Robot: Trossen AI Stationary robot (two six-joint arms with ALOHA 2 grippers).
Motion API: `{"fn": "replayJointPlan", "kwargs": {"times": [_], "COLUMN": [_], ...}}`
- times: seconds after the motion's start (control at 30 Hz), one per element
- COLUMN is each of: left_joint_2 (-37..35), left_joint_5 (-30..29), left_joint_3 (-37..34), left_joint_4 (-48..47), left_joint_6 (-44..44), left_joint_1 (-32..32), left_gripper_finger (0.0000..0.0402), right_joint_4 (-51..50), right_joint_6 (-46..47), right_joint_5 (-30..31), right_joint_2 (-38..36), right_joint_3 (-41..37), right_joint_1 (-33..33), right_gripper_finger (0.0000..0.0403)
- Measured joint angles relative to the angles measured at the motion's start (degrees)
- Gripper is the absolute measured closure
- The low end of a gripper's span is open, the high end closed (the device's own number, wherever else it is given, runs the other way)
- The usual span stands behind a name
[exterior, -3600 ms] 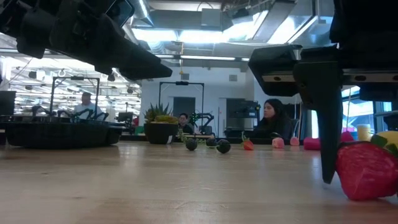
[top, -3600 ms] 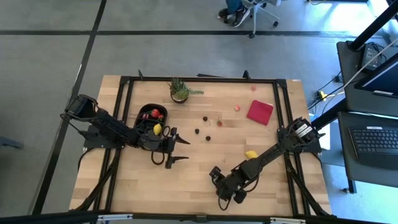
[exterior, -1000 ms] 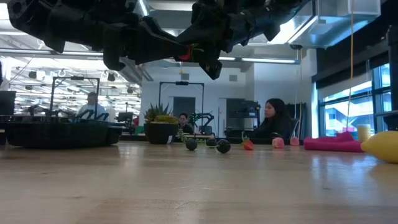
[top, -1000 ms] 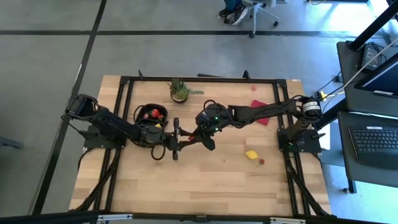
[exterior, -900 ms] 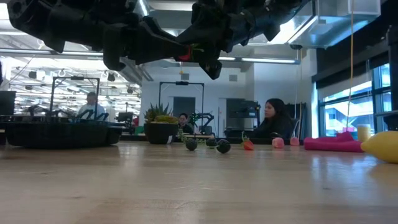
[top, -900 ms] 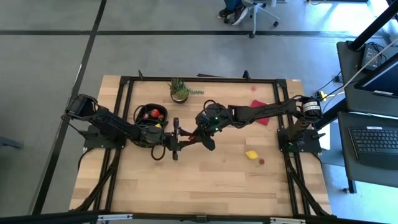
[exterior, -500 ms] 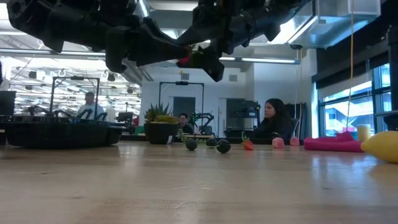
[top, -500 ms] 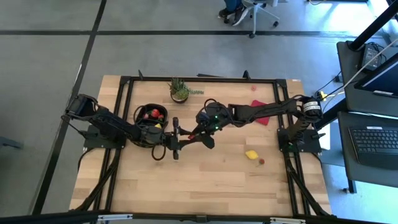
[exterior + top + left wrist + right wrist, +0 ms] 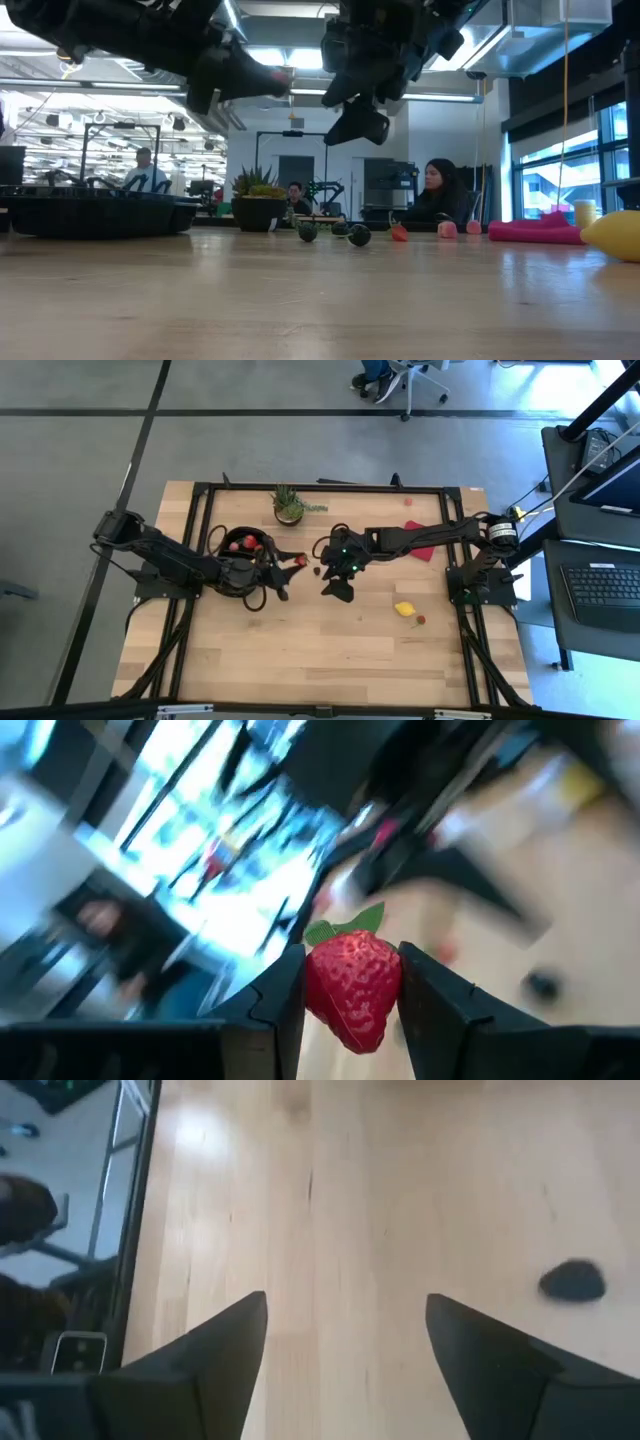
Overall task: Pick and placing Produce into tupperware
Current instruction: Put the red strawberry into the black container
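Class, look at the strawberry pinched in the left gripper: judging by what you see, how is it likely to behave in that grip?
The strawberry probably stays stiff: the left gripper pinches its sides and it shows no squashing. Its tapered, glossy body might slip downward. It looks small between the fingers, so likely light.

Open-plan robotics lab: you see seated people at benches, ceiling strip lights, an office chair, laptop, concrete floor.
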Motion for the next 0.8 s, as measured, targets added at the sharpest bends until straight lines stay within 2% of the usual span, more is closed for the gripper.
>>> {"fn": "replayJointPlan", "kwargs": {"times": [0.1,0.17,0.37,0.5,0.6,0.7,0.8], "left_joint_2": [-4.66,-8.06,-17.81,-22.21,-22.98,-22.14,-20.79], "left_joint_5": [-8.54,-11.83,-12.20,-4.09,1.61,5.97,9.93], "left_joint_3": [0.00,0.00,0.00,0.00,0.00,0.00,0.00], "left_joint_4": [-10.09,-19.32,-45.10,-57.42,-65.10,-69.48,-69.75], "left_joint_6": [-5.39,-12.83,-42.41,-61.87,-70.69,-76.16,-76.92], "left_joint_1": [0.28,0.60,3.76,8.98,13.22,17.41,20.28], "left_gripper_finger": [0.0278,0.0277,0.0278,0.0278,0.0276,0.0266,0.0264], "right_joint_4": [-1.48,-1.85,-1.80,-0.61,-0.24,-0.12,-0.16], "right_joint_6": [-0.82,-0.97,-2.16,-2.34,-2.35,-2.35,-2.33], "right_joint_5": [0.02,0.07,0.07,0.13,0.16,0.14,0.14], "right_joint_2": [0.00,0.00,0.00,0.00,0.00,0.00,0.00], "right_joint_3": [0.00,-0.01,0.01,0.00,0.01,0.01,0.01], "right_joint_1": [-0.38,-0.80,-2.72,-4.04,-4.53,-4.52,-4.52], "right_gripper_finger": [0.0127,0.0127,0.0127,0.0127,0.0127,0.0127,0.0127]}}
